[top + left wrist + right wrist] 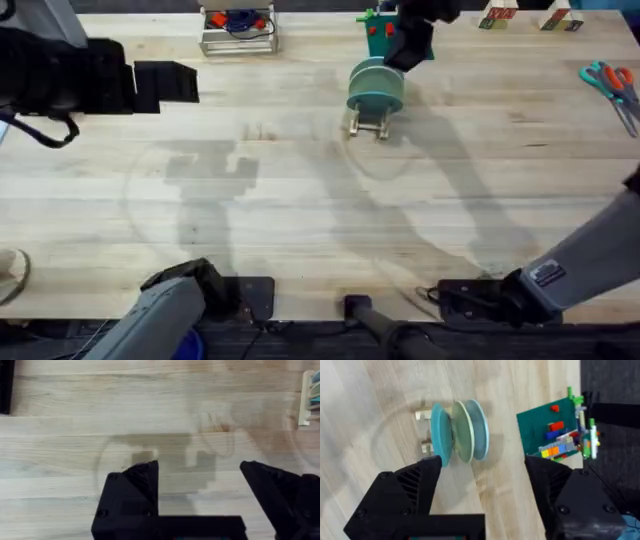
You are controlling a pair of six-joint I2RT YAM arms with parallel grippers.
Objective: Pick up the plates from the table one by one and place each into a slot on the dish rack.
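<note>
Rack (372, 122), far table (300, 220) centre: plates (457, 432) upright in slots, three discs showing. Right claw (482, 487) wide, empty, just beside them; lift clear without nudging. Left claw (200, 485) wide, empty, over bare table.

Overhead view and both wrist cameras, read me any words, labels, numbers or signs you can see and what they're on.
None can be read.
The right arm's grey sleeve bears a small mark, too blurred to read.
The plates, rack and green brick board carry no text.
</note>
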